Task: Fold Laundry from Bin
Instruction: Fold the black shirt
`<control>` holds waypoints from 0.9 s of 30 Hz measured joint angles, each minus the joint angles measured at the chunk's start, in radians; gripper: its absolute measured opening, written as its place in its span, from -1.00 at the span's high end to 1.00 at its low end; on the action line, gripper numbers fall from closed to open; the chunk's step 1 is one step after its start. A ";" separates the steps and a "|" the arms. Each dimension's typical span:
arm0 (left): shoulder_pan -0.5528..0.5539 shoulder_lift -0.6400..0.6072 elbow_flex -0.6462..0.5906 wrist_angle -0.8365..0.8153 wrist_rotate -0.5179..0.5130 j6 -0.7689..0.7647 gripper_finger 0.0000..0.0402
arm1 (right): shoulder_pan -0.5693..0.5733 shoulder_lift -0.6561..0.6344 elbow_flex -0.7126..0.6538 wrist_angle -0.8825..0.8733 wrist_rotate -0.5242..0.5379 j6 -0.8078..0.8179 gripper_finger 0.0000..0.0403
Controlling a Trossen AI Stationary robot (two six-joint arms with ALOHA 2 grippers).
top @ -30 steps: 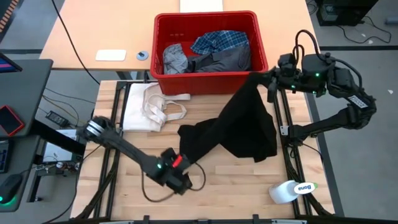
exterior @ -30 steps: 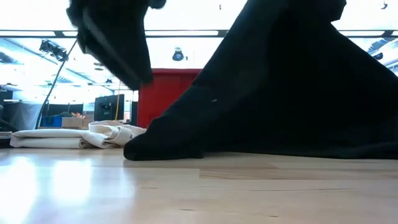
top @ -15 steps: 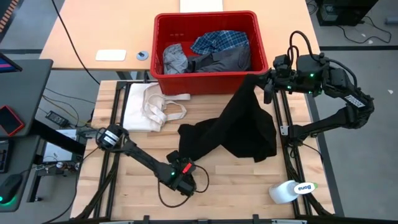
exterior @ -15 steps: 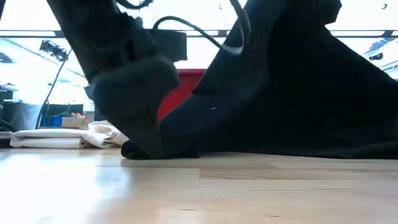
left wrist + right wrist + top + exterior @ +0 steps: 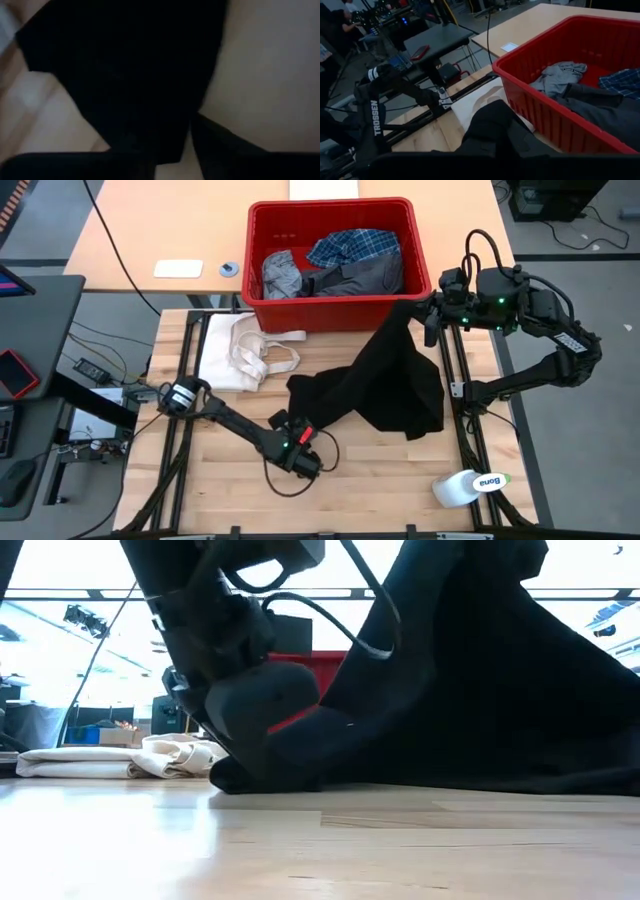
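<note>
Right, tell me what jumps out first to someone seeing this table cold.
The large black garment hangs from the shut right gripper near the table's right edge and drapes down onto the wood. Behind it, the bright red bin at the table's far edge holds a plaid shirt and grey garments. The left gripper sits low at the black garment's near-left corner.
</note>
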 joint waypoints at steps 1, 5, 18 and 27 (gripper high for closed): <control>0.006 -0.004 0.000 -0.013 0.000 -0.003 0.60 | 0.000 0.000 0.000 0.002 0.000 -0.002 0.97; 0.024 -0.057 0.000 -0.066 0.000 -0.005 0.95 | 0.000 0.000 0.000 0.006 0.000 -0.019 0.97; -0.007 -0.642 0.000 -0.484 -0.070 -0.055 0.99 | 0.000 0.000 0.000 -0.129 -0.034 -0.143 0.97; 0.090 -0.803 -0.001 -0.368 -0.062 0.194 0.87 | -0.032 0.022 0.000 -0.116 -0.033 -0.098 0.97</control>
